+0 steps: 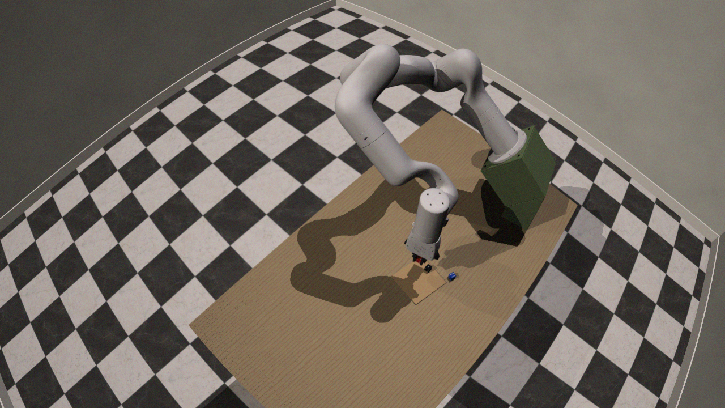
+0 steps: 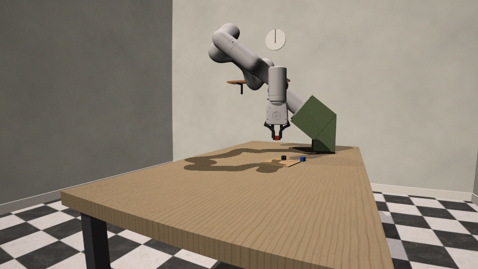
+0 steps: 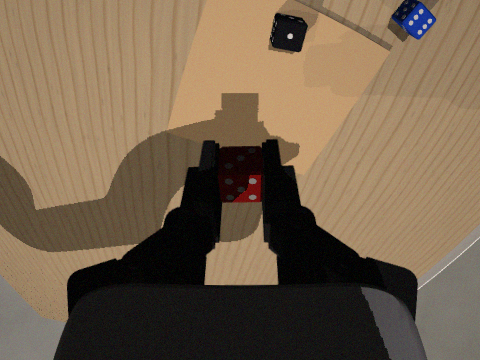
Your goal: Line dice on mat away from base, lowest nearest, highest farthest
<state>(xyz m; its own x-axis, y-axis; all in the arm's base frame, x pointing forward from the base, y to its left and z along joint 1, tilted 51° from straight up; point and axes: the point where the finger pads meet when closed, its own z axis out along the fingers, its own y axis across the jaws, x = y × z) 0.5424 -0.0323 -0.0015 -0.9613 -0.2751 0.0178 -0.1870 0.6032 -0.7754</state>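
My gripper (image 3: 241, 162) is shut on the red die (image 3: 240, 183) and holds it in the air above the tan mat (image 3: 274, 94). The die also shows in the exterior view (image 2: 276, 137) and from above (image 1: 419, 260). The black die (image 3: 288, 32) lies on the mat near its edge toward the base and shows one pip. It also shows in the top and exterior views (image 1: 428, 268) (image 2: 283, 157). The blue die (image 3: 414, 18) lies on the bare table just beside the mat and shows six pips. It also shows in the top and exterior views (image 1: 452, 276) (image 2: 302, 158).
The green base block (image 1: 519, 177) stands at the table's far end, behind the mat. The arm's shadow falls across the mat and the table beside it. The mat's edge runs close to the blue die's side.
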